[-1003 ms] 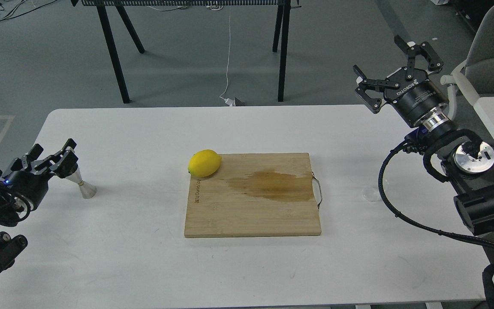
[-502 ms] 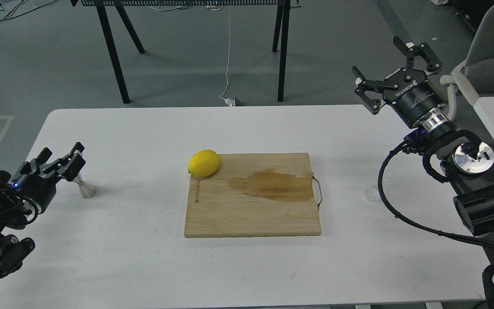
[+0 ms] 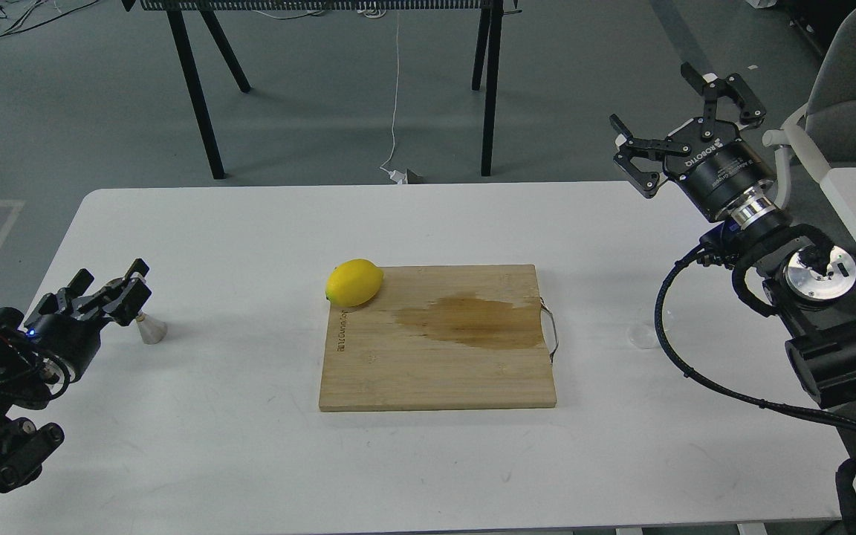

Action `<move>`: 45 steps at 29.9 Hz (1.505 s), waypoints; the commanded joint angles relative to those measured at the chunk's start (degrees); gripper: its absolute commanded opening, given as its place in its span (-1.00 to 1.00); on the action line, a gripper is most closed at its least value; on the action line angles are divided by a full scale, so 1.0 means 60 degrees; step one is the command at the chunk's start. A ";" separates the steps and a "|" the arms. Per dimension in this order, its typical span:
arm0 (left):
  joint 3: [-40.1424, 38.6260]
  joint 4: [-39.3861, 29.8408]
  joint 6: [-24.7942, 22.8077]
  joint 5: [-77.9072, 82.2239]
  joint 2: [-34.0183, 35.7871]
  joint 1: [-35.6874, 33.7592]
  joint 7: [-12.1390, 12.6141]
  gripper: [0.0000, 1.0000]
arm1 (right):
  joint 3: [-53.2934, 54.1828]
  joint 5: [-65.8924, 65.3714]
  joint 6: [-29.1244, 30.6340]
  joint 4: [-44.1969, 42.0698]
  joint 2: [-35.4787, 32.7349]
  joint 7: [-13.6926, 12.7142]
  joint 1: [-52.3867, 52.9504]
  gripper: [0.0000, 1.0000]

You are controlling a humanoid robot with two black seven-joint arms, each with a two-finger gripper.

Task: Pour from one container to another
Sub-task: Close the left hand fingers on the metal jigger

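The left gripper (image 3: 105,291) is hovering spread at the shiny steel hourglass jigger (image 3: 148,327), nine o'clock on the white bench (image 3: 250,461). The right gripper (image 3: 684,130) is hanging wide apart, unloaded. A skewed closure would risk toppling the jigger.

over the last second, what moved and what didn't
The left gripper came down and toward the camera over the jigger, now hiding its upper cone; it is not gripping the jigger. The right gripper, open, barely shifted. The lemon, cutting board, glass cup and the jigger's base stayed put.
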 commanded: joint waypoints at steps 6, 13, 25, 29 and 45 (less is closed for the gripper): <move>-0.0015 0.0000 0.0000 -0.0009 -0.0030 0.0032 0.0000 1.00 | 0.0001 0.0001 0.0000 0.0006 0.0000 0.0000 0.0000 0.97; -0.0015 0.0233 0.0000 -0.0023 -0.0323 0.0076 0.0000 1.00 | 0.0001 0.0001 0.0000 -0.0009 0.0000 0.0000 0.0001 0.97; -0.0015 0.0483 0.0000 -0.0111 -0.0425 0.0091 0.0000 1.00 | 0.0001 0.0001 0.0000 0.0006 0.0000 0.0000 0.0000 0.97; -0.0015 0.0498 0.0000 -0.0140 -0.0469 0.0091 0.0000 1.00 | 0.0001 0.0001 0.0000 -0.0009 0.0000 0.0000 0.0000 0.97; 0.0000 0.0835 0.0000 -0.0155 -0.0732 0.0091 0.0000 1.00 | 0.0001 0.0001 0.0000 -0.0009 0.0000 0.0000 -0.0014 0.97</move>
